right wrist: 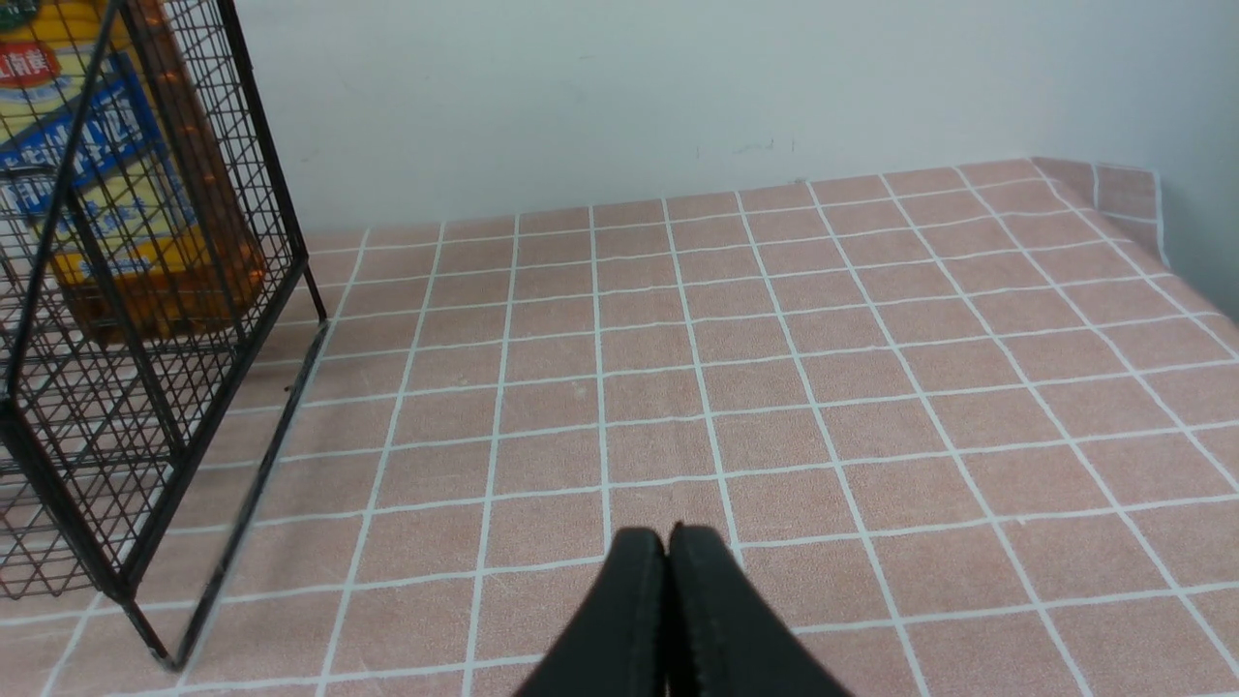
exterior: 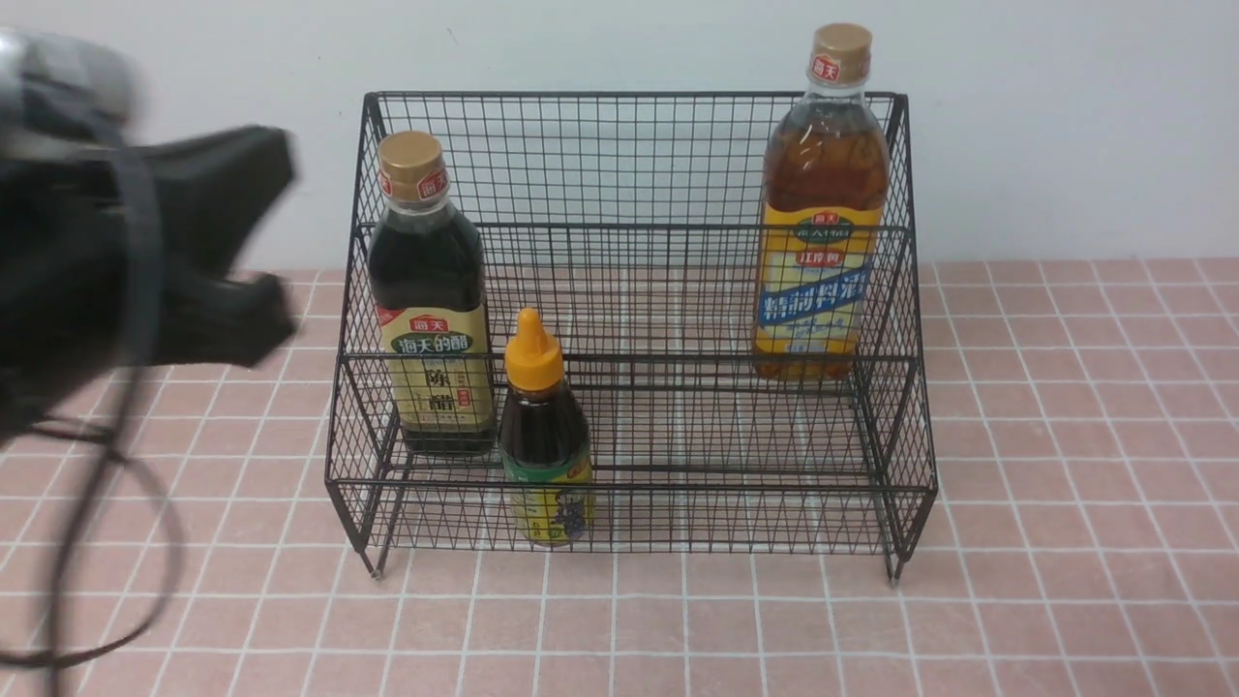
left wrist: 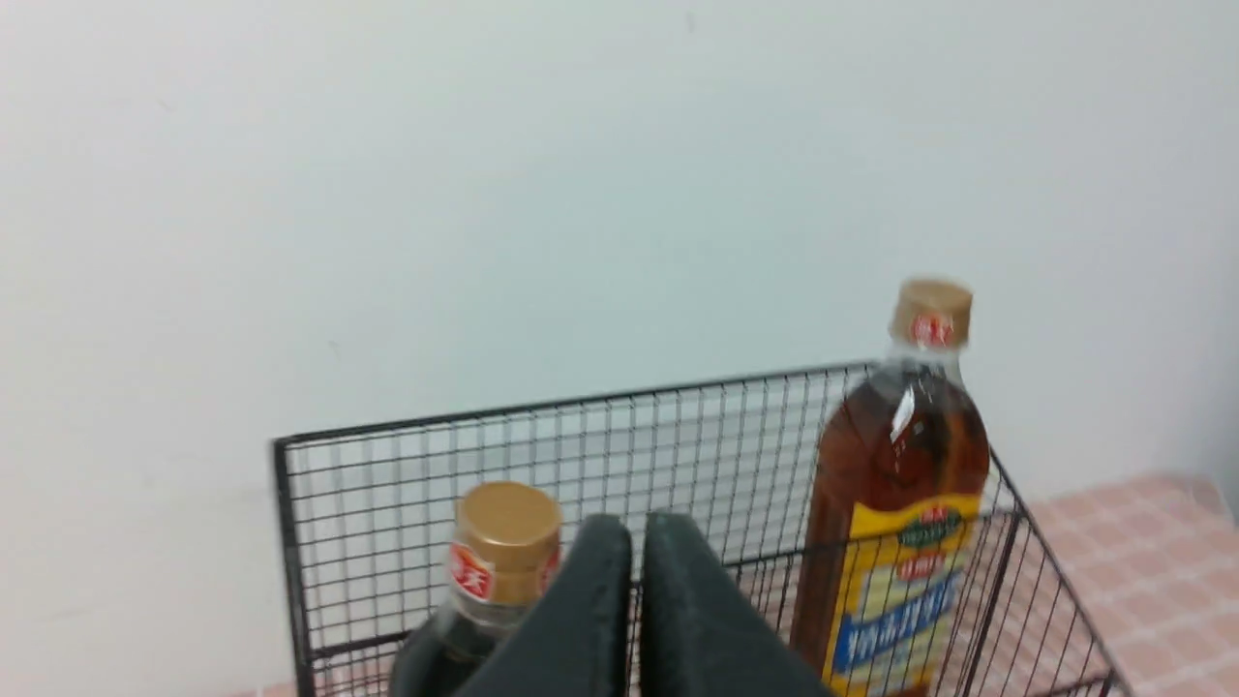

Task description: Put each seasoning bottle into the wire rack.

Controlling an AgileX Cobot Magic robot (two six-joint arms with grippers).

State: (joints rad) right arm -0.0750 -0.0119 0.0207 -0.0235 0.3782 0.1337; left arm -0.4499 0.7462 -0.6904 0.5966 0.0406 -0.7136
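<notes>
All three seasoning bottles (exterior: 432, 300) stand inside the black wire-mesh rack (exterior: 629, 155), task apparently complete; both grippers' fingers (left wrist: 590, 600) clenched empty.

Blurred beside the wire rack (exterior: 629, 319): left gripper (exterior: 261, 242); dark bottle (left wrist: 484, 600) base visible, clear of its fingers (left wrist: 590, 620).

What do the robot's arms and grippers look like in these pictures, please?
The left arm is a blurred black bulk with a silvery grey part at its top and a thin black cable looping beneath. The left gripper and right gripper each show two matte black, rounded, tapering fingers without markings.
</notes>
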